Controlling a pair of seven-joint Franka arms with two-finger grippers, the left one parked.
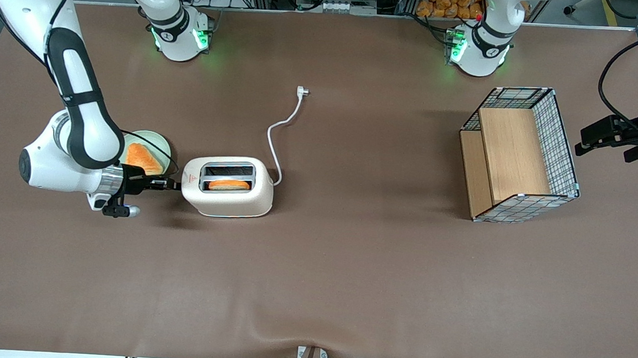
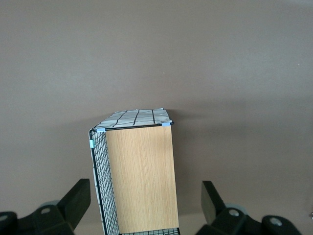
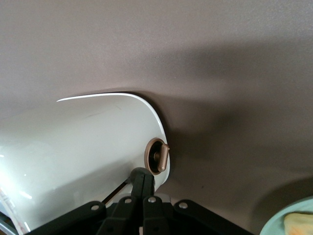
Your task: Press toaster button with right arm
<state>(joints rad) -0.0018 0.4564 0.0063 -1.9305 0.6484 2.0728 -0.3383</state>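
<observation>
Reached in low over the desk (image 1: 345, 286) with the right arm (image 1: 75, 131), gripper (image 1: 170, 183) slanting steeply down, just nearer the front camera than a pale green plate (image 1: 165, 143), and pointing at the toaster (image 1: 227, 187). Held the jaws pressed together into one blunt tip, as shown from the right wrist. Found the button (image 3: 157, 155) on the narrow end nearest the red triangle mark (image 1: 189, 178), just beside that tip and slightly off its line; could not tell whether touching. Called, by judgement, for a small correction to centre the tip on the knob, then a short straight push along the toaster's length, gentle enough not to slide the probably light body toward its cord (image 1: 278, 132) or slip off the small knob.
</observation>
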